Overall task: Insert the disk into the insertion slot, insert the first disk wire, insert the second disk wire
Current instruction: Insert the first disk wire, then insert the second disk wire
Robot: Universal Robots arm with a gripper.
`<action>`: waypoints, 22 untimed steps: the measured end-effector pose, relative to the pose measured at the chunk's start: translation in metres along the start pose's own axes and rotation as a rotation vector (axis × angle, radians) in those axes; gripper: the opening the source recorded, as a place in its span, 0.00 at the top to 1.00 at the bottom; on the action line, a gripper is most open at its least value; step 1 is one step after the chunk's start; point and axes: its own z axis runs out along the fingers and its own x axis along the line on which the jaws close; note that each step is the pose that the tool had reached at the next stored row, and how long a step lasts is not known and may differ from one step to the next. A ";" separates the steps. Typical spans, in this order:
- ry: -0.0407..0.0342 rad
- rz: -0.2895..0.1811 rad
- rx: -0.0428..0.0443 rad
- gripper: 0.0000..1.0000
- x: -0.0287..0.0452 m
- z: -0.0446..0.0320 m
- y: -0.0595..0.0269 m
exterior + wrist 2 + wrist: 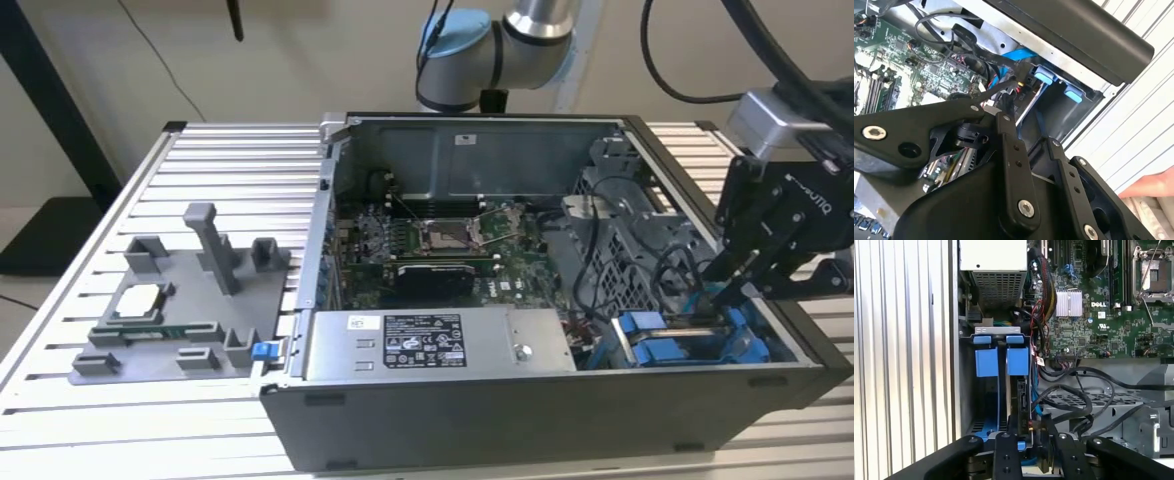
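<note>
Gripper [1036, 439] hangs at the drive bay [998, 330], grip impossible to tell, where the disk [1023, 400] already stands slotted and a black wire plug [1043, 426] looks not yet seated.

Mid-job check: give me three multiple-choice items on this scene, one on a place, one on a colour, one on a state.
1. The gripper hangs over: A the grey fixture; B the power supply; C the drive bay.
2. The carrier tabs are: A blue; B red; C yellow.
3. The computer case is: A shut; B open; C wrapped in plastic.
Answers: C, it sits above the bay at the exterior view's right; A, both tabs show blue; B, the circuit board lies exposed.
</note>
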 end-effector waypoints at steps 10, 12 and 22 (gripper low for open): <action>0.0006 -0.010 -0.0006 0.00 -0.0061 -0.0087 -0.0008; 0.0010 -0.014 -0.0010 0.00 -0.0065 -0.0089 -0.0039; 0.0019 -0.032 -0.0022 0.00 -0.0105 -0.0095 -0.0212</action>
